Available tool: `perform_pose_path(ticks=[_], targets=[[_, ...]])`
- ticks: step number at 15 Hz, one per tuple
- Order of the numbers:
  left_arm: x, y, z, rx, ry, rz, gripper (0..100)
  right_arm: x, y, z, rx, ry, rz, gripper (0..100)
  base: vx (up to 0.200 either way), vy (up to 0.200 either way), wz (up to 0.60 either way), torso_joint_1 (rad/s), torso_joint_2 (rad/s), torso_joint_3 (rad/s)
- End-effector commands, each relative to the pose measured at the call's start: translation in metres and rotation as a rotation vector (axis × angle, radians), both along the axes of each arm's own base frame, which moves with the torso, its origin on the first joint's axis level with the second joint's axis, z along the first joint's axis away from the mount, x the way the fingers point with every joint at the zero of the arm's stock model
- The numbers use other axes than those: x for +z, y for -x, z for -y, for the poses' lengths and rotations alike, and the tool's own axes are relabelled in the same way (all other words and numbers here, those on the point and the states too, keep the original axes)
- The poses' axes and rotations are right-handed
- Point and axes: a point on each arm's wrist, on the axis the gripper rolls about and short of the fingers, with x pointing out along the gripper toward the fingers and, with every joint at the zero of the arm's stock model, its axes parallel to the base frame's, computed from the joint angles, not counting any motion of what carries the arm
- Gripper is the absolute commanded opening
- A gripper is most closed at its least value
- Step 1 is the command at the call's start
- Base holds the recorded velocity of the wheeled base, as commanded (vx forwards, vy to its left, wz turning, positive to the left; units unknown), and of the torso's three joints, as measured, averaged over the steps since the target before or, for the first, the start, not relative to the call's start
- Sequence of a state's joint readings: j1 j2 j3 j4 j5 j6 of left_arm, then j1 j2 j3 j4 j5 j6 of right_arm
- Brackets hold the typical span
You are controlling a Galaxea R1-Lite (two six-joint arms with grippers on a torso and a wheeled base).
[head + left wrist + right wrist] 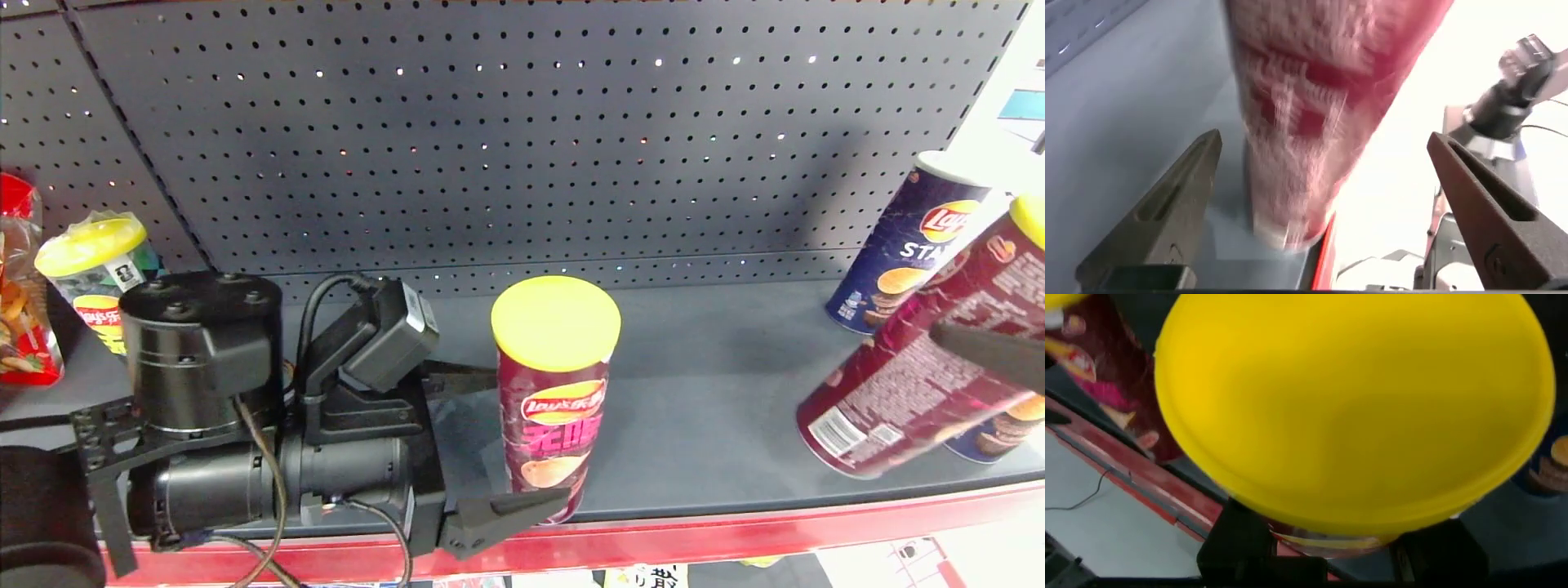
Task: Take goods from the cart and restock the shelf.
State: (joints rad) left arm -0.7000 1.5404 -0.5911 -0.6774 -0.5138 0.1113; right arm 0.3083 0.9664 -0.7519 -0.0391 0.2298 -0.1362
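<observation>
A maroon chip can (pixel 555 408) with a yellow lid stands upright near the front of the grey shelf (pixel 718 392). My left gripper (pixel 531 437) is open, one finger on each side of this can and neither touching it. In the left wrist view the can (pixel 1306 122) rises between the two spread fingers (pixel 1167 212). At the right, my right gripper (pixel 971 347) is shut on a second maroon can (pixel 898 367), held tilted with its base low over the shelf front. That can's yellow lid (pixel 1355 408) sits close to the right wrist camera.
A blue can (pixel 922 245) stands at the back right, and another blue can (pixel 1000 429) sits behind the tilted one. A wrapped yellow-lidded can (pixel 94 269) and a red snack bag (pixel 20 286) are at the far left. The shelf's red lip (pixel 735 531) runs along the front, and a pegboard wall (pixel 522 139) closes the back.
</observation>
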Motion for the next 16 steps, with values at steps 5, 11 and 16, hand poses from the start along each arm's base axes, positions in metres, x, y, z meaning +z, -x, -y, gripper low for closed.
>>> perform_pose_path(ticks=[5,11,16], targets=[[-0.003,0.027,-0.043,0.140,-0.010,0.020,100,-0.005,-0.083,-0.047,0.093,0.011,-0.026,0,0.000,0.000,0.00,0.000,0.00,0.000],[-0.010,0.041,-0.060,0.265,-0.037,0.036,100,-0.010,-0.121,-0.099,0.214,0.034,-0.068,0,0.000,0.000,0.00,0.000,0.00,0.000],[-0.015,0.051,-0.069,0.287,-0.041,0.030,100,-0.010,-0.147,-0.130,0.257,0.036,-0.070,0,0.000,0.000,0.00,0.000,0.00,0.000]])
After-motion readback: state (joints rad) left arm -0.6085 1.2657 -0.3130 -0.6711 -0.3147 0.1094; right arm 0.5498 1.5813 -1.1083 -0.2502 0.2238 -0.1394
